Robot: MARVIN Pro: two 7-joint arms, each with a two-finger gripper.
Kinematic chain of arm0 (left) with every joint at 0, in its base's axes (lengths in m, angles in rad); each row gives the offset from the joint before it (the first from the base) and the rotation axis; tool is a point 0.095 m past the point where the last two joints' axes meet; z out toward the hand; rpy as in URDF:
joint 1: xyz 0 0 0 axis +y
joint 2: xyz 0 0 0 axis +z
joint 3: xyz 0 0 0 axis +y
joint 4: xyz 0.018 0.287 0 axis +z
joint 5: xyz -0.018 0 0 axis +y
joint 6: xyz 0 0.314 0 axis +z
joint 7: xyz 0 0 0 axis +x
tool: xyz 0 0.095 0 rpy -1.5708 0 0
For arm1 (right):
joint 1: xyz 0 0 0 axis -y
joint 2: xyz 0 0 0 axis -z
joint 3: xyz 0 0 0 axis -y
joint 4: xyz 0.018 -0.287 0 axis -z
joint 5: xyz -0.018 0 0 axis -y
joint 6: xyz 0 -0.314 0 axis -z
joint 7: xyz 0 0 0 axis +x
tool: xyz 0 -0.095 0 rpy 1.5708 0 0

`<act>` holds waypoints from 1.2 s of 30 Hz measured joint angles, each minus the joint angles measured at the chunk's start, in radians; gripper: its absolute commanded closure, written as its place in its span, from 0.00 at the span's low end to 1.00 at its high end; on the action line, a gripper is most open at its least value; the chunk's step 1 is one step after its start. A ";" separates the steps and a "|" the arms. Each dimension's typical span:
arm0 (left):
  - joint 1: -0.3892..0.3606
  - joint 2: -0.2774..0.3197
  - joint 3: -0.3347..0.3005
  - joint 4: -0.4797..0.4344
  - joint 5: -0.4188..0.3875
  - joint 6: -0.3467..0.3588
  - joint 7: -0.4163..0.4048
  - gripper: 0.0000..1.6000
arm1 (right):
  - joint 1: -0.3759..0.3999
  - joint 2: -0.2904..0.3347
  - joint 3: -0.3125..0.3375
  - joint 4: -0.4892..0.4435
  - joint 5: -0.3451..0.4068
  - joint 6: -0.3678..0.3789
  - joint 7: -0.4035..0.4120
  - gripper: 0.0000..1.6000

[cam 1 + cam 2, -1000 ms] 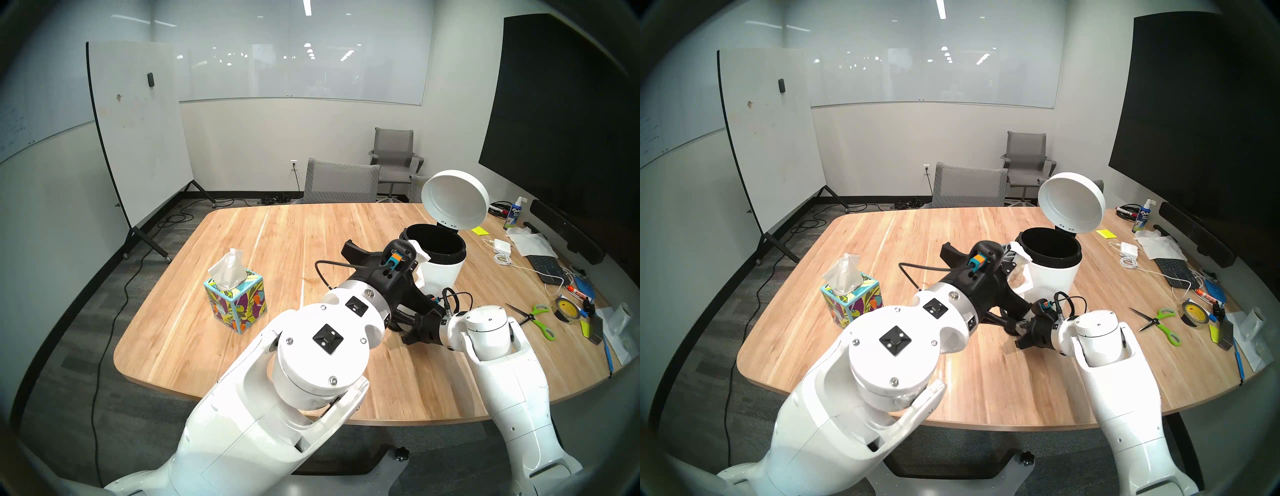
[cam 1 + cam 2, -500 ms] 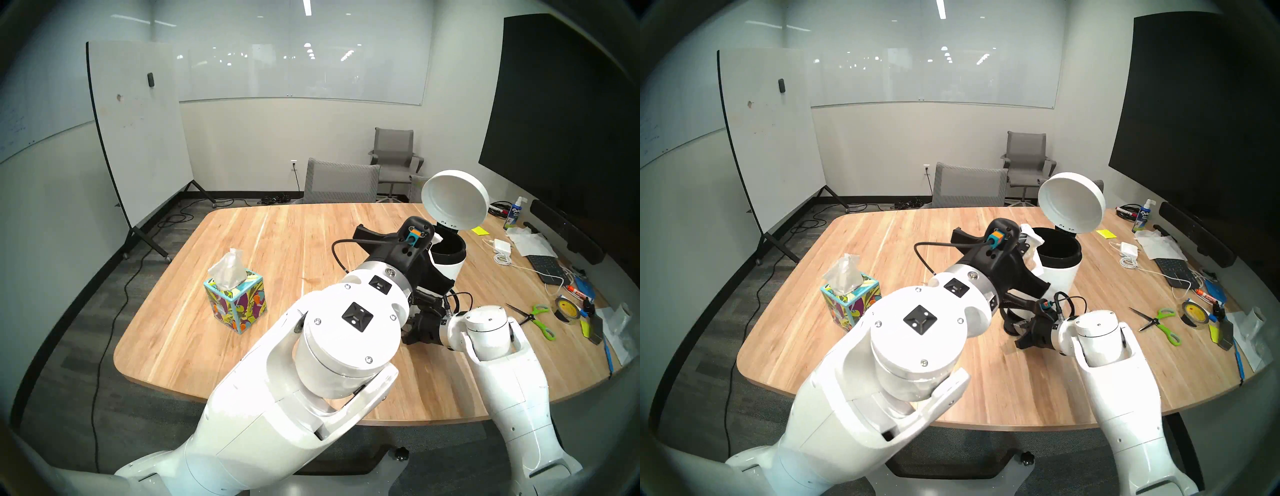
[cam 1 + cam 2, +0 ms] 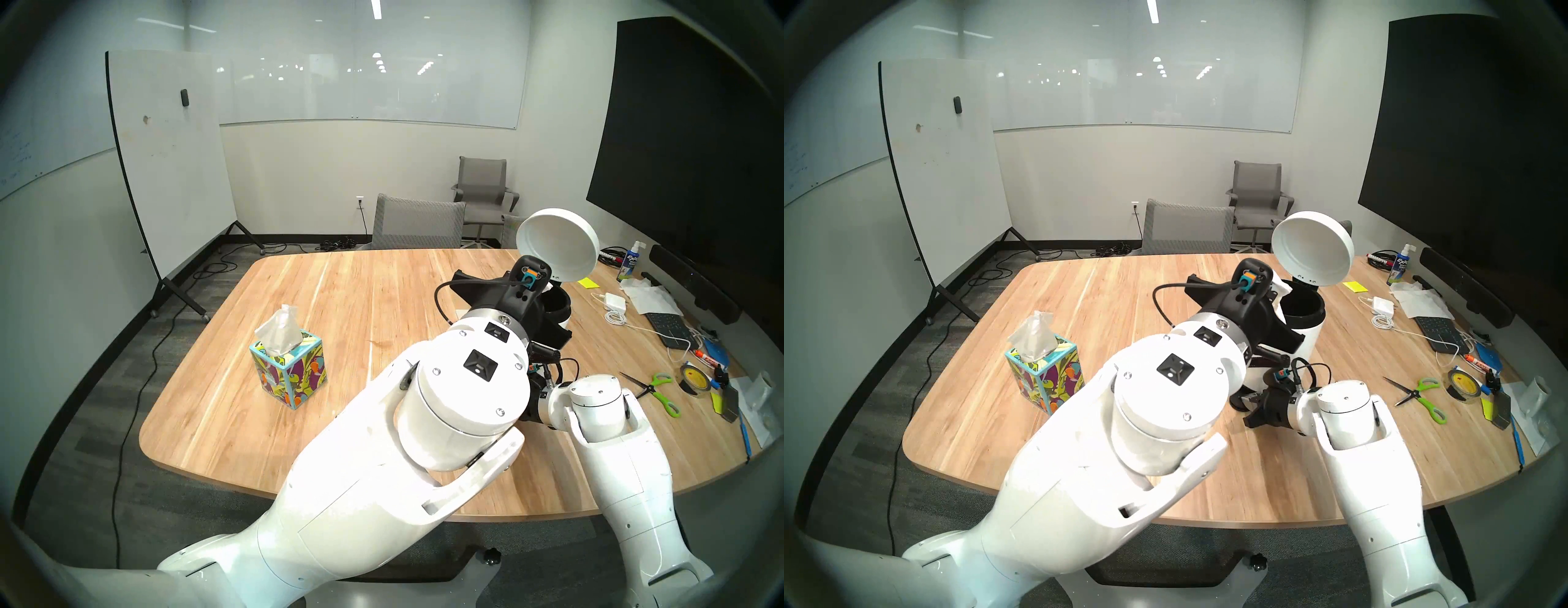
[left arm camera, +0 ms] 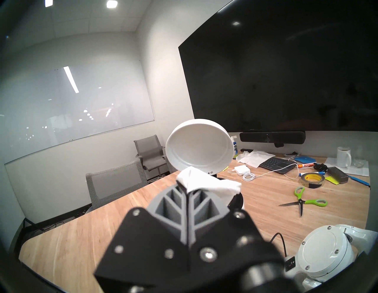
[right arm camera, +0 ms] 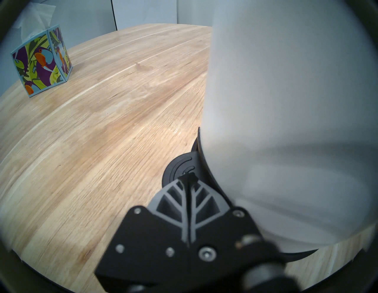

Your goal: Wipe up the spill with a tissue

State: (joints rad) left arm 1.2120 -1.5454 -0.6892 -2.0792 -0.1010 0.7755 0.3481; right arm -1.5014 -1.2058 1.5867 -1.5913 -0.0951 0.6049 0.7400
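My left gripper [image 4: 185, 189] is shut on the tissue [image 4: 204, 185], a crumpled white sheet, and holds it at the left rim of the open white bin [image 3: 1312, 339], under the raised lid [image 3: 1312, 250]. The tissue also shows in the head right view [image 3: 1280, 288]. My right gripper [image 5: 188, 177] is shut, its tips down on the bin's black pedal [image 5: 176, 165] beside the bin wall [image 5: 286, 102]. No dark spill blotch shows; only a faint brownish streak [image 5: 143, 66] marks the wood, also seen in the head left view [image 3: 377, 342].
A leaf-print tissue box [image 3: 290, 373] stands on the table's left part. Green scissors [image 3: 655, 388], a tape roll [image 3: 693, 378], a keyboard [image 3: 668, 329], a charger with cable [image 3: 615, 301] and a mug [image 4: 343, 156] crowd the right side. Chairs stand behind the table.
My left arm has carried the tissue up and to the right, from the bin's near-left side to its open mouth. The right arm has not moved and the lid stays up.
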 measured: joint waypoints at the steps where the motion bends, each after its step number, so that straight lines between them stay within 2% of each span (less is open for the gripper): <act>1: -0.004 -0.005 0.001 0.006 -0.002 0.000 0.004 1.00 | 0.000 0.000 0.000 0.000 0.000 0.000 0.000 1.00; 15: -0.059 -0.086 -0.001 0.127 -0.024 -0.013 0.054 1.00 | 0.000 -0.001 0.001 0.000 -0.002 0.000 0.001 1.00; 36: -0.143 -0.178 -0.025 0.252 -0.049 -0.030 0.076 1.00 | 0.000 -0.003 0.002 0.000 -0.005 0.000 0.003 1.00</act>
State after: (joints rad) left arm 1.0691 -1.7230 -0.7147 -1.8275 -0.1496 0.7453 0.4243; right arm -1.5013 -1.2085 1.5892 -1.5914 -0.0996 0.6049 0.7435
